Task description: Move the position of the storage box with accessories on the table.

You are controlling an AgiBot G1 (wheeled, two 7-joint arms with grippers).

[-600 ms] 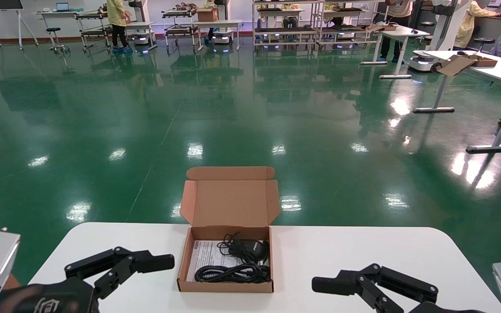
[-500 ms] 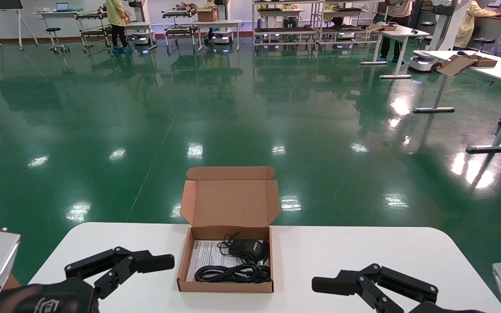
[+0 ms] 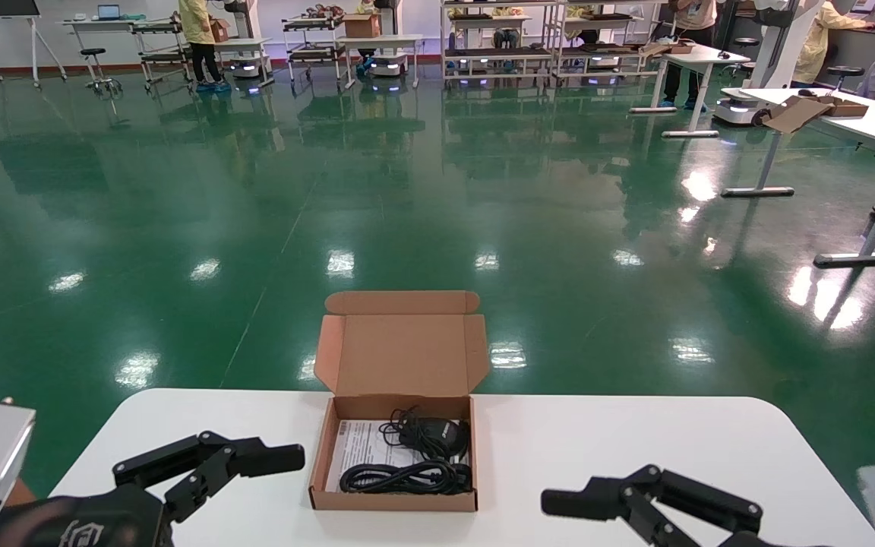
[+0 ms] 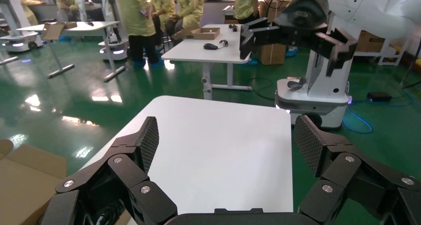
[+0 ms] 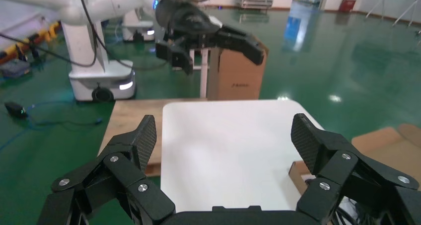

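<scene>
On the table (image 3: 635, 441), the storage box (image 3: 396, 456) sits open at the middle, between two hovering grippers.

Its lid stands up at the far edge; inside lie the accessories (image 3: 407, 460): coiled black cables, a small black device and a white printed sheet. Left gripper (image 3: 285, 460) hangs high above the table, left of the box, fingers spread wide, holding nothing. Right gripper (image 3: 559, 503) hovers near the box's right side, apart from it, jaws likewise spread and empty.

Open brown cardboard storage box (image 3: 399, 403) at mid desk (image 3: 604, 448), lid upright; inside, coiled black cables (image 3: 405, 477), seemingly a mouse (image 3: 431, 433), printed sheet (image 3: 358, 444).
</scene>
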